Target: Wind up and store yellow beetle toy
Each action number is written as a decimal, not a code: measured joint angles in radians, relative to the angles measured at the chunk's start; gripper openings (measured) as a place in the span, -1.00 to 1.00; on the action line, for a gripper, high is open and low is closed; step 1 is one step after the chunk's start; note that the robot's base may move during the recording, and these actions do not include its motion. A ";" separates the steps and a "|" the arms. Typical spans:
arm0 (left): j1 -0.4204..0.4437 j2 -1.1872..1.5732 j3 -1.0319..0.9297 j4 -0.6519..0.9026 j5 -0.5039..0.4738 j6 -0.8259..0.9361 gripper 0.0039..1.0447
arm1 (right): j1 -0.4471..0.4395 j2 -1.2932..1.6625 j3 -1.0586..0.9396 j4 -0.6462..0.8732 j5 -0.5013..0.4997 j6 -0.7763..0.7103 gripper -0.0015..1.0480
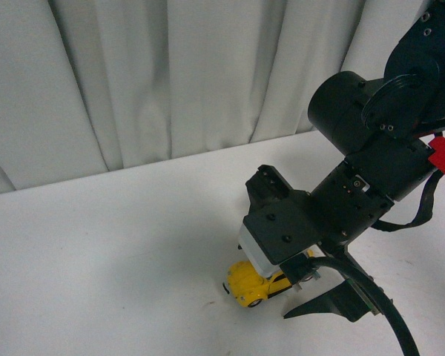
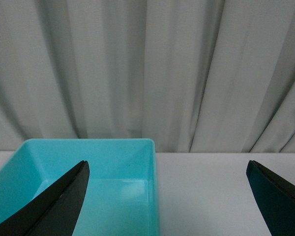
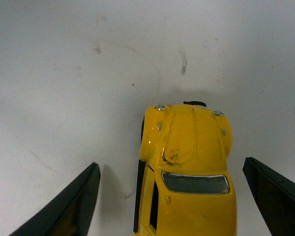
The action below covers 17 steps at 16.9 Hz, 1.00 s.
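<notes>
On scuffed white table (image 1: 96,259), curtain (image 1: 133,74) behind | yellow beetle toy (image 3: 189,167) between spread right tool (image 3: 170,162) | left tool (image 2: 167,163) spread

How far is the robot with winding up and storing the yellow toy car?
Early. Done: the right gripper is open around the yellow beetle toy on the table. In hand: the grasp, not yet closed. Left: winding it and placing it in the teal bin.
</notes>
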 joint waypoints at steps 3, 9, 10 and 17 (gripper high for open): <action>0.000 0.000 0.000 0.000 0.000 0.000 0.88 | -0.002 0.002 0.000 -0.007 0.026 0.000 0.24; 0.000 0.000 0.000 0.000 0.000 0.000 0.88 | -0.003 -0.001 0.002 -0.005 0.042 0.039 -0.19; 0.000 0.000 0.000 0.000 0.000 0.000 0.88 | -0.003 0.000 0.000 0.002 0.042 0.050 -0.19; 0.000 0.000 0.000 0.000 0.000 0.000 0.88 | -0.042 0.039 0.006 0.026 -0.011 0.079 -0.20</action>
